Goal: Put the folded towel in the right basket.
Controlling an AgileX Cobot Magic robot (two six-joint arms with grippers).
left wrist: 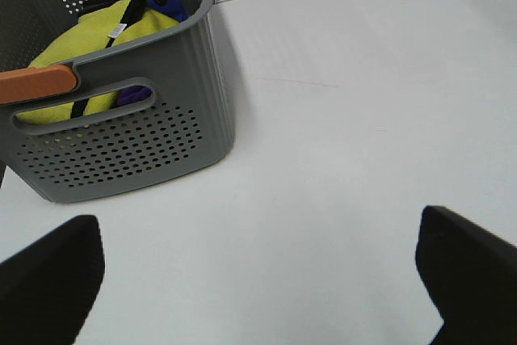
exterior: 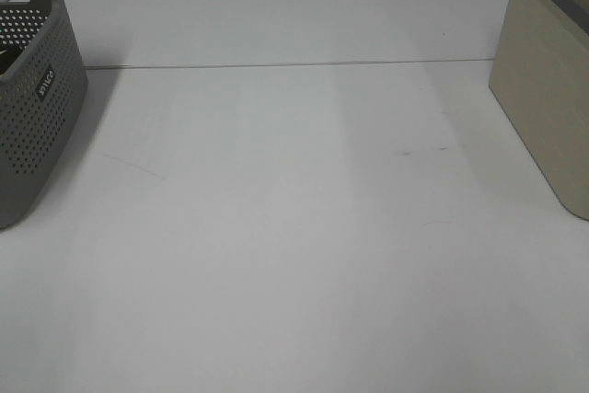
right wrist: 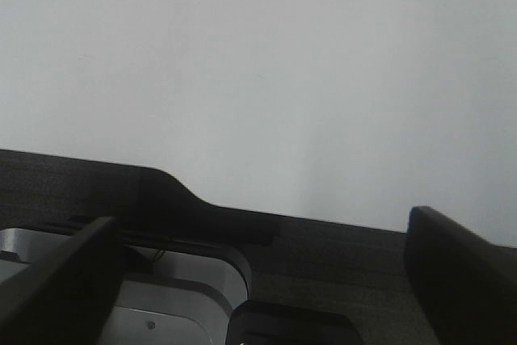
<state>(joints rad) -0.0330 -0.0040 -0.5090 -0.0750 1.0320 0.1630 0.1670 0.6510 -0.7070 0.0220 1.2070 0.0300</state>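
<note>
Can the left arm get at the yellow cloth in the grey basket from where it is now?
Probably yes. The left gripper hangs open over bare table just short of the grey basket. The yellow cloth lies in the open top, though an orange handle crosses the near rim.

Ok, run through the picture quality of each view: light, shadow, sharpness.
Exterior high view: soft, flat light on the white table, slightly hazy, a faint shadow beside the grey perforated plastic basket. Left wrist view: sharpest, the basket holes crisp, dark fingertips blurred. Right wrist view: dim, near fingers out of focus.
</note>
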